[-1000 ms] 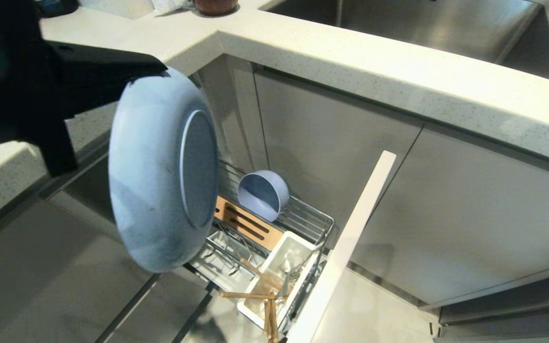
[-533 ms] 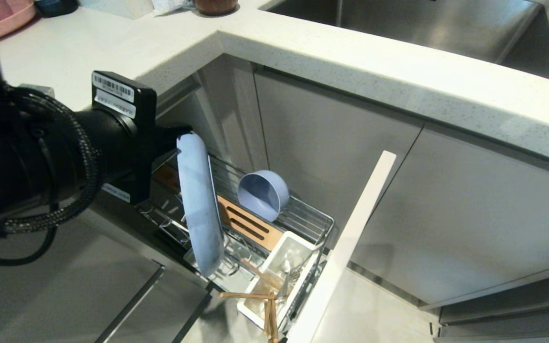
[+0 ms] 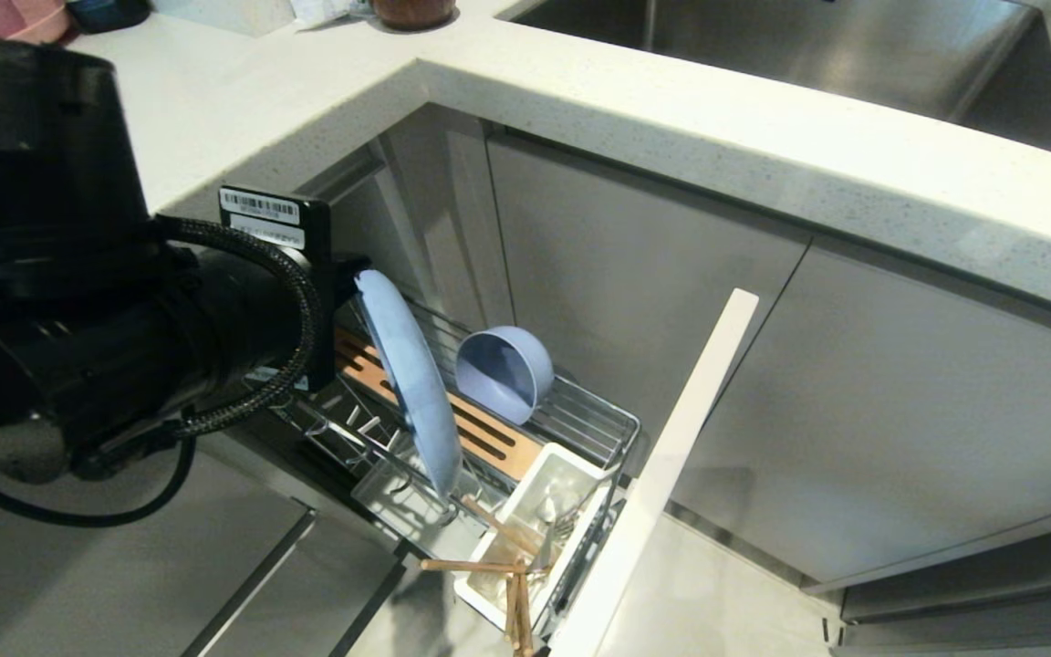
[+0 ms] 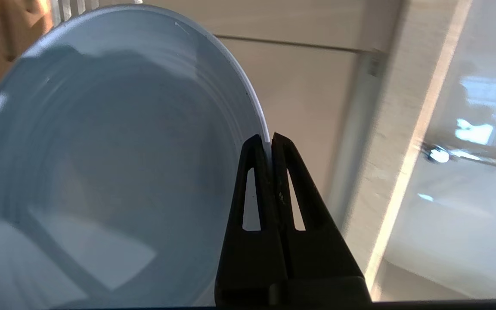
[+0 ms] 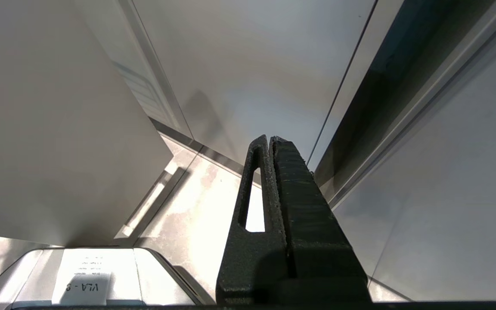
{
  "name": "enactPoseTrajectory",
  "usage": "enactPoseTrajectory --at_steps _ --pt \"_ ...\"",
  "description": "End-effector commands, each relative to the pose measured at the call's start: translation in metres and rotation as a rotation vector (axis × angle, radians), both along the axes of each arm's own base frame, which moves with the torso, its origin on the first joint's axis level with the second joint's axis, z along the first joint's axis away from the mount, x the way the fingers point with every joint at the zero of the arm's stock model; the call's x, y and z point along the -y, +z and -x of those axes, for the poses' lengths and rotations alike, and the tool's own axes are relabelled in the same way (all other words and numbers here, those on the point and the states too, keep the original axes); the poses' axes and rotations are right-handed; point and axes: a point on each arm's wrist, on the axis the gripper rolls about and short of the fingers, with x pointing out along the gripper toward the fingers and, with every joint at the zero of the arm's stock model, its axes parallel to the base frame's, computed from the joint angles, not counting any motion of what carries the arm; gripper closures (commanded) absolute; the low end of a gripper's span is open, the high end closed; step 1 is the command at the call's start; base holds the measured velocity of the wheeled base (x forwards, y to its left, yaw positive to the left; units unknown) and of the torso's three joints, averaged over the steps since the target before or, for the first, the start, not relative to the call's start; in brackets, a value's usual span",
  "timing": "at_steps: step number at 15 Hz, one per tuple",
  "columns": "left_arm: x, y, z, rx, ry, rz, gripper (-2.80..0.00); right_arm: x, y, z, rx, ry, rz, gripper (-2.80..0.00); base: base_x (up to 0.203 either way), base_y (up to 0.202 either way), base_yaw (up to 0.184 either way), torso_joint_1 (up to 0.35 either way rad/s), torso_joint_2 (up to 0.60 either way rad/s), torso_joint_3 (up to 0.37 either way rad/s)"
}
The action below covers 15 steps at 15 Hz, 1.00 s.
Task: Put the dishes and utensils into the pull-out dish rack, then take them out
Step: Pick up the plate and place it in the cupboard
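Step in hand: setting the plate (image 3: 407,374) on edge among the rack (image 3: 580,422) prongs, left of centre in the head view.
Left gripper (image 4: 269,140): fingers clamped on the plate's rim.
Right gripper (image 5: 269,140): pressed shut, grasping nothing, facing cabinet panels.
Doing it well: I'd lower it straight, rim between two prongs, clear of the bowl (image 3: 503,372) just to its right; release only once it stands.
Count: one plate, one bowl, one white cup (image 3: 539,538) at lower centre with chopsticks (image 3: 512,584); the metal pieces inside are too tangled to count.

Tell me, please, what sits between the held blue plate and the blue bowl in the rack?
In the head view, only the slotted wooden strip and bare rack wires lie between the plate and the bowl; no other dish.
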Motion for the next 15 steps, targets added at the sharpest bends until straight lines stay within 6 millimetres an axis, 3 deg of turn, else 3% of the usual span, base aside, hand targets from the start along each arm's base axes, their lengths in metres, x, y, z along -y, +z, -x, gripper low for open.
enactPoseTrajectory --at_steps 1,7,15 --pt "0.006 -0.010 -0.014 -0.020 0.042 0.000 0.00 0.000 0.000 0.000 0.001 0.000 0.000 0.00 0.000 0.000 0.000 0.000 0.00 0.000" --pt "0.015 -0.024 -0.032 -0.032 0.124 0.039 0.00 0.000 0.000 0.000 0.001 0.000 -0.001 0.00 0.000 0.000 0.000 0.000 0.00 0.000" --pt "0.013 -0.030 -0.037 -0.047 0.178 0.041 0.00 0.000 0.000 0.000 0.001 0.000 -0.001 0.00 0.000 0.000 0.000 0.000 0.00 0.000"
